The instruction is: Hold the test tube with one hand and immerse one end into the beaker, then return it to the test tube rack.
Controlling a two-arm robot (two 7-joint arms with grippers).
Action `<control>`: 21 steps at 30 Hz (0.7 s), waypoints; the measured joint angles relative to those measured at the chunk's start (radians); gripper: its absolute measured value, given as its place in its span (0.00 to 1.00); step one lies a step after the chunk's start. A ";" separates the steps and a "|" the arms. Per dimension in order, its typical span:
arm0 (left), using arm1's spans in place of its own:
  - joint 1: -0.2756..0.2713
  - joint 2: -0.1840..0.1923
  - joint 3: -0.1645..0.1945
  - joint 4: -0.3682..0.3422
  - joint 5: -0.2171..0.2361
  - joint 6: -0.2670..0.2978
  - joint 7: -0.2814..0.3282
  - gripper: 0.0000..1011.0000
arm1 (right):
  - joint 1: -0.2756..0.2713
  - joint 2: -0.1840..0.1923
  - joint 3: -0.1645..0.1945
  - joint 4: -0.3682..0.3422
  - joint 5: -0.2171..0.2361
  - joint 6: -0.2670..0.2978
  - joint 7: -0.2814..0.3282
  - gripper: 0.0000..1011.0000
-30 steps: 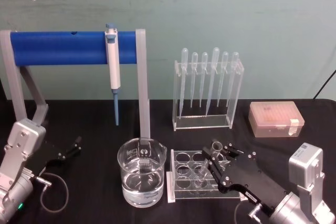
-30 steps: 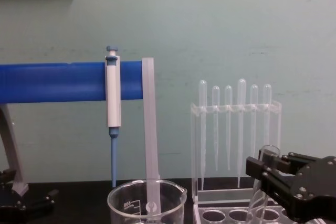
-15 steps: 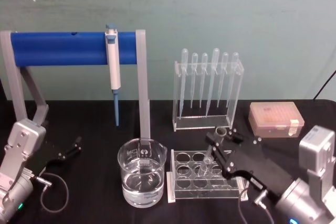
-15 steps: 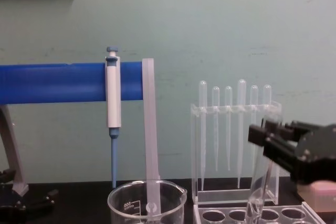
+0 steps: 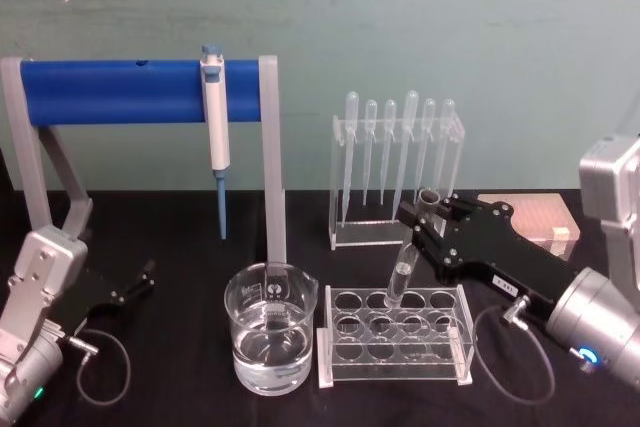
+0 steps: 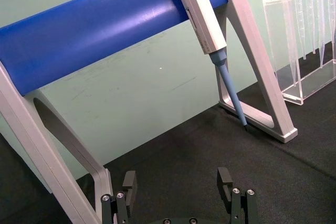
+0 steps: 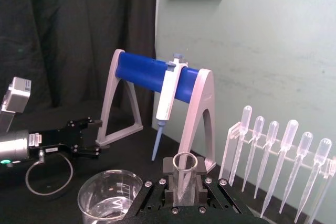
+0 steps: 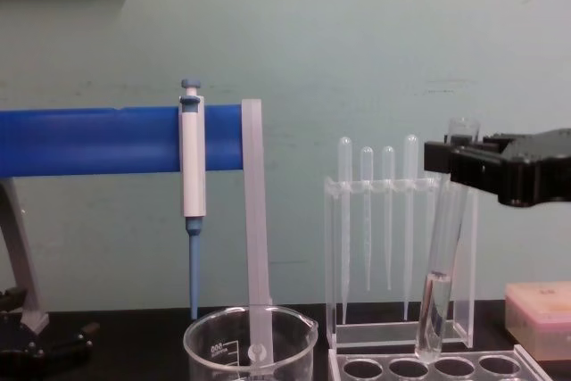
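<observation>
Above the rack, your right gripper pinches the test tube just under its rim. A second ago the tube stood deep in a hole; now it has risen, tilted, its rounded end just over the holes. You look free to carry it left to the beaker. Your left gripper lies spread and idle at far left

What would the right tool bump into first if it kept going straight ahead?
Probably the stand's grey post, near the pipettor, though depth is unclear. The right tool holds the tube.
</observation>
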 joint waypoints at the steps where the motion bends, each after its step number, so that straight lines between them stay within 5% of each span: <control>1: 0.000 0.000 0.000 0.000 0.000 0.000 0.000 0.99 | 0.000 0.000 0.000 0.000 0.000 0.000 0.000 0.22; 12: 0.000 0.000 0.000 0.000 0.000 0.000 0.000 0.99 | 0.089 0.046 -0.014 -0.015 0.085 0.179 0.003 0.22; 21: 0.000 0.000 0.000 0.000 0.000 0.000 0.000 0.99 | 0.161 0.072 -0.033 -0.001 0.122 0.226 0.029 0.22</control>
